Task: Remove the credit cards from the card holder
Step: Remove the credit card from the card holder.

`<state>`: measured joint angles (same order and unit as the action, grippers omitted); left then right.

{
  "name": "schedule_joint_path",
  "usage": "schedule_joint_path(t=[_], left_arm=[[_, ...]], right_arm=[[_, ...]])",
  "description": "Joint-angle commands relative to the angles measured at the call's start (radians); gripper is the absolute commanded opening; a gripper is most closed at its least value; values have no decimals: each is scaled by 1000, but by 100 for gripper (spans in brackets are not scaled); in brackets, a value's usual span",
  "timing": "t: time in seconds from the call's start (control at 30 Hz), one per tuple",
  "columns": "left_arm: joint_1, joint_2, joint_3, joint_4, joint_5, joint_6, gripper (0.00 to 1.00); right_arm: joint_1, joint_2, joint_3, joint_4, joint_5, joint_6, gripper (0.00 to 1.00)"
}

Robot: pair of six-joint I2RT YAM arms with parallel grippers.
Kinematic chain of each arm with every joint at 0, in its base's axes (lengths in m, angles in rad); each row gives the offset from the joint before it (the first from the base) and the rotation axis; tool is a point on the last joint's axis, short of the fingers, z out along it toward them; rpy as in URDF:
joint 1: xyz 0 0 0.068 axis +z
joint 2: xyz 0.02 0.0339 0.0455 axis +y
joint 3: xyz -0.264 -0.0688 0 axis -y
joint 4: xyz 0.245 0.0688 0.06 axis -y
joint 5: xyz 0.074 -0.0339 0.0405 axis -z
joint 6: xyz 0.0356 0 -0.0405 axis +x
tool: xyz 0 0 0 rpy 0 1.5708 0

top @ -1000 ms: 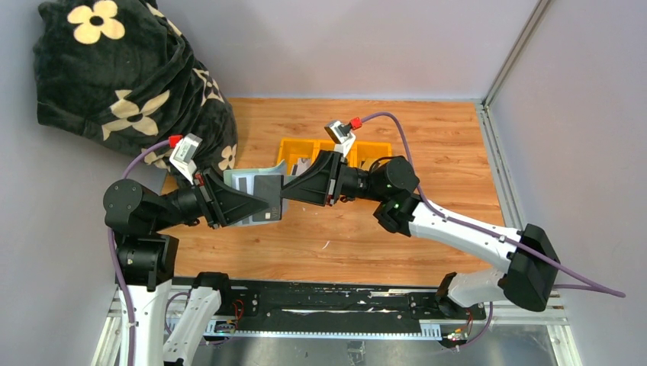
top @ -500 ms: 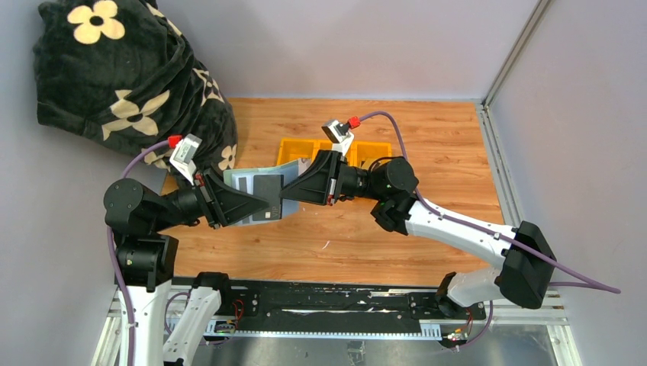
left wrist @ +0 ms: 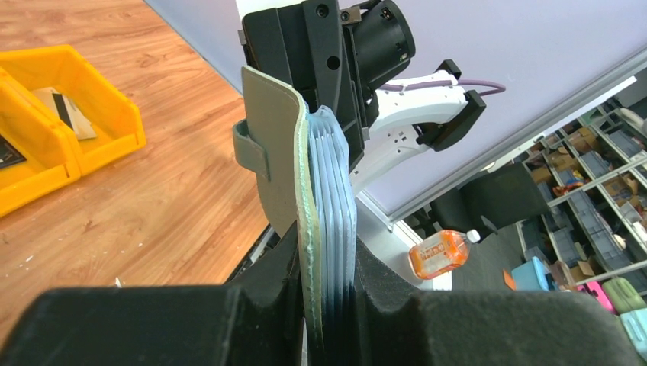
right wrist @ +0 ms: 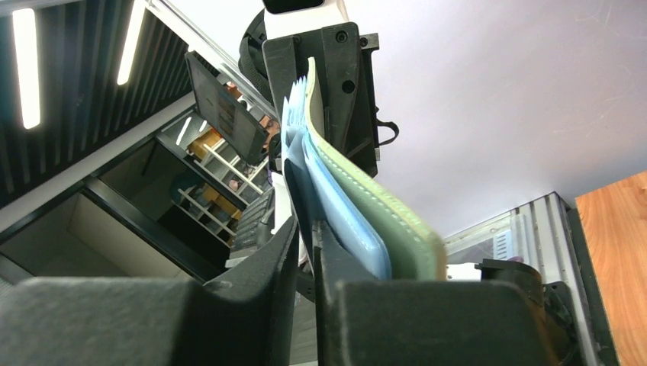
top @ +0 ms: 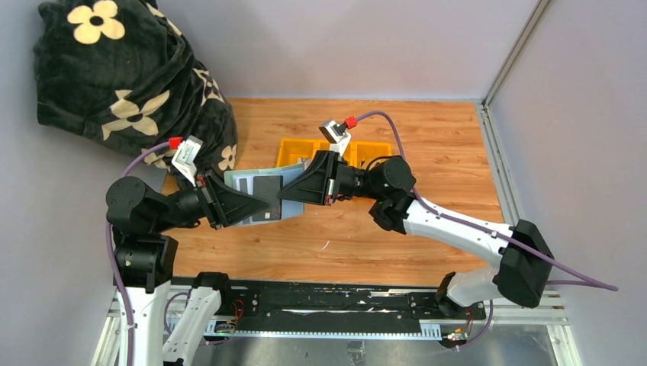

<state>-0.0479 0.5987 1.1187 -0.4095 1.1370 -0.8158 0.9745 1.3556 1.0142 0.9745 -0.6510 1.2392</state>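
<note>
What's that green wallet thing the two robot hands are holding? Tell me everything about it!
The card holder is a small folding wallet with a soft-looking grey-green cover, a small strap outside and a stack of light blue leaves inside. It is held in the air above the wooden table, touching only the grippers: the left gripper squeezes one end, the right gripper pinches a thin layer at the other. From above, cards show in its pockets.
</note>
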Motion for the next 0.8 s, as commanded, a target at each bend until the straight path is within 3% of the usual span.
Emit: schedule_joint_path(t=[0.0,0.1,0.67,0.77], left_arm=[[-6,1,42,-9,4,18,15],[-6,1,47,-13,5,18,15],[-6,7,44,12,3,-14,12],[-6,5,44,1,-10,-3,7]], right_arm=[[6,3,29,28,-15,-12,9],[0,-13,6,20,-2,-22,0],[-15,-93,-74,48,16,-31,0],[-5,-74,-52,32,7,-33,25]])
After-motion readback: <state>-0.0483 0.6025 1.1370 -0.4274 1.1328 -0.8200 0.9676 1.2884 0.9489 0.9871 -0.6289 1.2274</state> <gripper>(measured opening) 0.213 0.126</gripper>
